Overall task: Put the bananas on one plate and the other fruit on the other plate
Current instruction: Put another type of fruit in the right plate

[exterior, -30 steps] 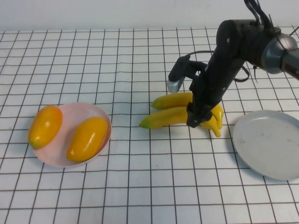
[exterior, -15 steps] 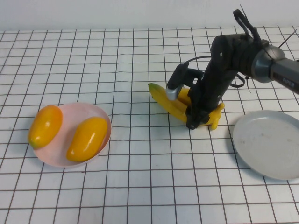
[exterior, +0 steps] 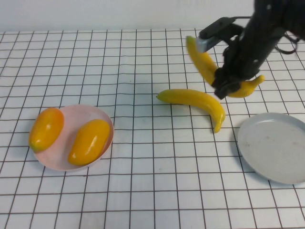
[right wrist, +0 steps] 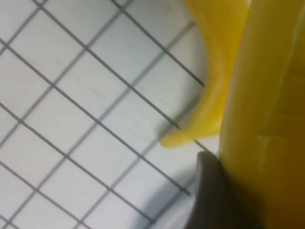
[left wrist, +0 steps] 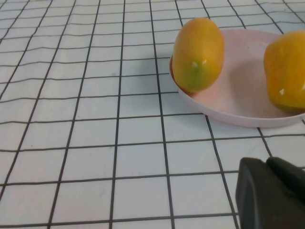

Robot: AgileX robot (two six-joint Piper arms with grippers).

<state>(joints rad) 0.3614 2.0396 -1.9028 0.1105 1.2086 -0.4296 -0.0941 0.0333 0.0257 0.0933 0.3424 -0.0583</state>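
My right gripper hangs above the table at the back right, shut on one long yellow banana, which is off the table. In the right wrist view that banana fills the side next to one dark finger. The other banana lies on the table just below and in front of it, left of the grey-blue plate, which holds nothing. The pink plate at the left holds two orange-yellow fruits. My left gripper is shut, low over the table near the pink plate.
The table is a white cloth with a black grid. A pale wall runs along its far edge. The right arm and its cable hang over the back right corner.
My right gripper closed on one banana and lifted it up and toward the back. The second banana stayed nearly in place and now lies alone on the table. The left arm has not moved.
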